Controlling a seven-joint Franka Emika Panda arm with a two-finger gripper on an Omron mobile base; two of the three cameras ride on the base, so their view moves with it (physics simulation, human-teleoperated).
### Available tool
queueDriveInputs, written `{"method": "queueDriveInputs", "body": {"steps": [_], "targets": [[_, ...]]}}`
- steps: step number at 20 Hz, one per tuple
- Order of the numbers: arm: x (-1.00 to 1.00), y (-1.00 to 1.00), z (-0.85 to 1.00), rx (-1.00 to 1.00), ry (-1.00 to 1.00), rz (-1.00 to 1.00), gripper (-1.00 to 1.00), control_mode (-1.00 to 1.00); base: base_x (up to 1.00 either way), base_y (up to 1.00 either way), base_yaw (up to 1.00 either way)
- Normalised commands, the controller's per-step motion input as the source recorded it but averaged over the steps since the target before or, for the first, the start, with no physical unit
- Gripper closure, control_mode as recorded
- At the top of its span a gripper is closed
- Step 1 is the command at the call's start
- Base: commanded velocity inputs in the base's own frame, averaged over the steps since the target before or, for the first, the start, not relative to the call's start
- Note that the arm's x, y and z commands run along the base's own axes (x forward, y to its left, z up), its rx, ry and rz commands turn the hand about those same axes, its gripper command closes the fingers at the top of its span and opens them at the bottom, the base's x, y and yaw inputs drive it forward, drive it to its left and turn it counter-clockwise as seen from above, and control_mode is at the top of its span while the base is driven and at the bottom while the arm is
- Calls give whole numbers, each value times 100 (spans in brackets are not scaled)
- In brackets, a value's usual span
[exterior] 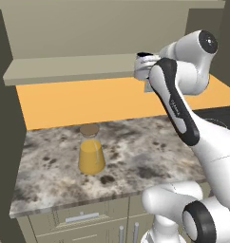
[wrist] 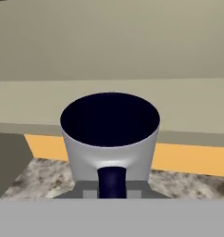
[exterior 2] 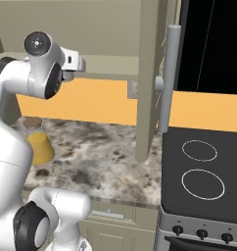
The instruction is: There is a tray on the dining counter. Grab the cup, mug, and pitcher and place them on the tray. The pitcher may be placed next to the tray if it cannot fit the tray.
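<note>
- The mug (wrist: 109,139) is light grey with a dark inside, and its dark loop handle points to 6 o'clock in the hand view, straight back toward the camera.
- The fingers (wrist: 112,187) are clenched on the mug at its handle side, with the handle running down between them.
- In the left base view the mug (exterior: 143,64) sits at the end of the raised arm, at about 1 o'clock in the picture, held well above the desk (exterior: 136,156) and level with the beige shelf edge (exterior: 64,71).
- The mug stands upright, its mouth open toward the top of the hand view.
- The pitcher (exterior: 91,152) stands upright on the speckled marble desk, at about 8 o'clock from the middle of the left base view, well apart from the mug.
- It holds orange-yellow liquid and carries a round brown cork-like lid (exterior: 89,129).
- In the right base view the pitcher (exterior 2: 38,142) shows at 9 o'clock, partly behind the white arm.
- A black cooktop (exterior 2: 203,171) with two ring outlines lies at 4 o'clock in that view, just beside the desk's end.
- An orange wall band (exterior: 88,102) runs behind the desk, under the shelf.
</note>
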Motion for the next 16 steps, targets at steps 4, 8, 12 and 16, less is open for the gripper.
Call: {"method": "queueDriveInputs", "body": {"steps": [4, 8, 12, 16], "targets": [[-38, 0, 1, 0, 13, -3, 100, -100, 0, 0, 0], [-33, -7, 0, 0, 8, -1, 100, -100, 0, 0, 0], [-31, 0, 0, 0, 0, -4, 100, -100, 0, 0, 0], [-22, 0, 0, 0, 0, -9, 100, -100, 0, 0, 0]]}}
